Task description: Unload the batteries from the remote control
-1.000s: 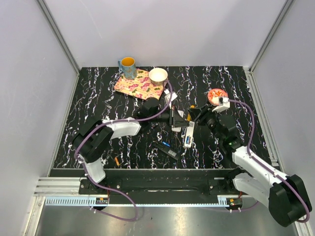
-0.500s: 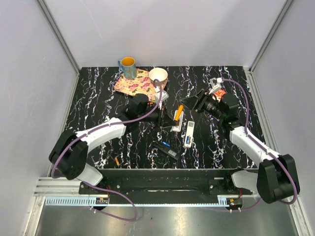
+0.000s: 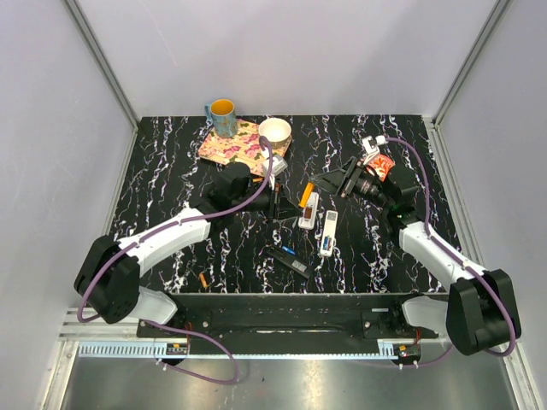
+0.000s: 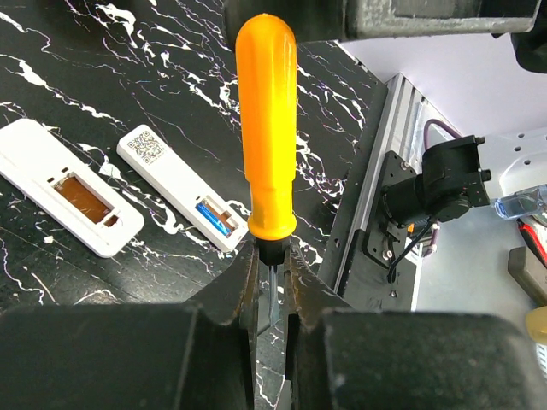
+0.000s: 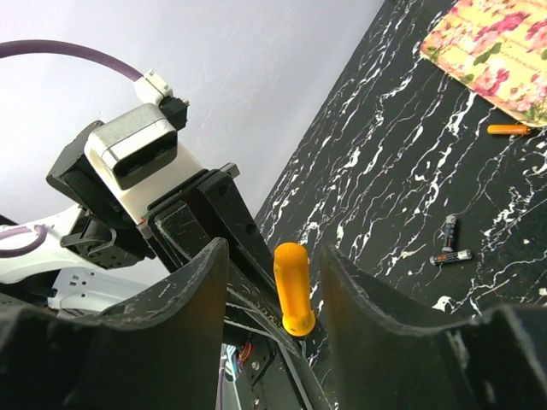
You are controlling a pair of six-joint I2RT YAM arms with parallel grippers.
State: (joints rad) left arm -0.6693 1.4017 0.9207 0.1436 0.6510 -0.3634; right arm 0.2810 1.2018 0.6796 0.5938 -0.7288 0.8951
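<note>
The left arm (image 3: 171, 235) and right arm (image 3: 436, 256) wear white shells over black joints. A thin purple cable (image 5: 51, 44) runs along each. Their fingers (image 5: 171, 342) are blocky matte black.

A mug (image 3: 221, 116) and white bowl (image 3: 274, 131) sit at a floral mat's (image 3: 239, 147) far corners, an orange screwdriver (image 3: 305, 194) right of it.

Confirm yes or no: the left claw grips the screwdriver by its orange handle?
No, the left claw clamps the screwdriver by its dark shaft, just below the handle.
</note>
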